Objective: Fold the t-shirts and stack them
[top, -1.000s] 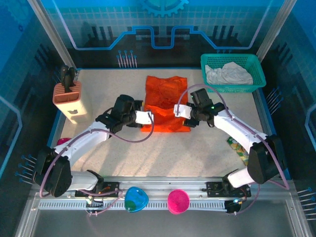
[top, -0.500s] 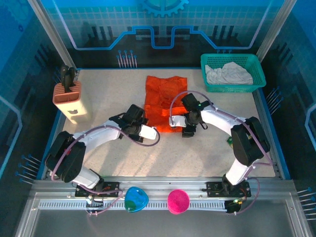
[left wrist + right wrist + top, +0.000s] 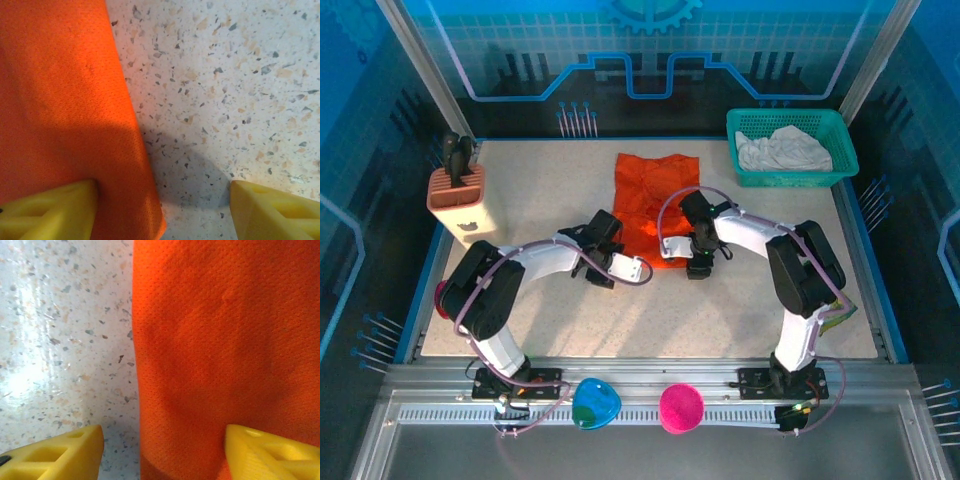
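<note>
Both my claws are down at the near end of the orange t-shirt (image 3: 655, 200), which lies flat on the speckled tabletop (image 3: 720, 310), a little toward 12 o'clock from its middle. My left claw (image 3: 618, 262) sits at the shirt's 7 o'clock corner. In my left wrist view that claw (image 3: 164, 190) is spread wide. One yellow finger (image 3: 50, 212) rests over the orange cloth (image 3: 60, 100) at 8 o'clock. The other is over bare tabletop (image 3: 225, 75) at 4 o'clock, and the shirt's edge runs between them. Nothing is pinched. My right claw (image 3: 685, 255) is at the shirt's 5 o'clock side. In my right wrist view it (image 3: 164, 432) is also spread, straddling the edge: one finger (image 3: 55, 455) is above the tabletop (image 3: 65, 315) at 8 o'clock, and the other is over the orange mesh weave (image 3: 225, 340) at 4 o'clock. It grips nothing either. The off-white t-shirt (image 3: 782, 148) lies crumpled in the teal mesh basket (image 3: 790, 118) at the 1 o'clock corner, well apart from the orange one. A peach block holding dark handles (image 3: 460, 200) stands at 10 o'clock. A blue bowl (image 3: 595, 403) and a pink bowl (image 3: 680, 407) sit on the rail at 6 o'clock, between my arm bases.
</note>
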Tool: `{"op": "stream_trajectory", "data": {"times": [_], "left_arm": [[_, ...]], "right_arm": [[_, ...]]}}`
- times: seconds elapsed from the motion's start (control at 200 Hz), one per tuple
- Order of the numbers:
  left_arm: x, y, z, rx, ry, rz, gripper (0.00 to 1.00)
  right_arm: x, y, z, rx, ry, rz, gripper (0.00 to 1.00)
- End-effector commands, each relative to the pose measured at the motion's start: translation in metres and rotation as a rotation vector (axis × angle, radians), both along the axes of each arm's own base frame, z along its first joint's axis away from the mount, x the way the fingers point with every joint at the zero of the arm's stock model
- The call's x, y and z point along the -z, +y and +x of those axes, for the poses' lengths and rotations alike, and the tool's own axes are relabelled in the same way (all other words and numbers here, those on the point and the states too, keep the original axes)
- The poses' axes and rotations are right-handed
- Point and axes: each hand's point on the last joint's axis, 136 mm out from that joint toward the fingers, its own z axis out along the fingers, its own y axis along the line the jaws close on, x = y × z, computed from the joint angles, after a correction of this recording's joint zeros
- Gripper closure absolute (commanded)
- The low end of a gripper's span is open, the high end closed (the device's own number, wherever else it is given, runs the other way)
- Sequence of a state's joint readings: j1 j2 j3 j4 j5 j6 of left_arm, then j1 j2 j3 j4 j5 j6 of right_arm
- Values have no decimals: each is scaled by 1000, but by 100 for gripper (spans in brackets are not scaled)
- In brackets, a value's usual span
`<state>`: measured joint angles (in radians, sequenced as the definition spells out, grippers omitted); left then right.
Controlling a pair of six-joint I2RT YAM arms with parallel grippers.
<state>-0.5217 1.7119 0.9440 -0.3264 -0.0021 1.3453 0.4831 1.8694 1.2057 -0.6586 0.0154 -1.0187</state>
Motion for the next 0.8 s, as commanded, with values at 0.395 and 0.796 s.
{"op": "stream_trajectory", "data": {"times": [0.395,0.796], "left_arm": [[33,-8,78,-41,-248,49,83],[10,-4,60,-45,-301,23,100]], "right_arm": [[20,-3,9,15,54,-26,57],[2,-2,-8,42,17,21,95]]}}
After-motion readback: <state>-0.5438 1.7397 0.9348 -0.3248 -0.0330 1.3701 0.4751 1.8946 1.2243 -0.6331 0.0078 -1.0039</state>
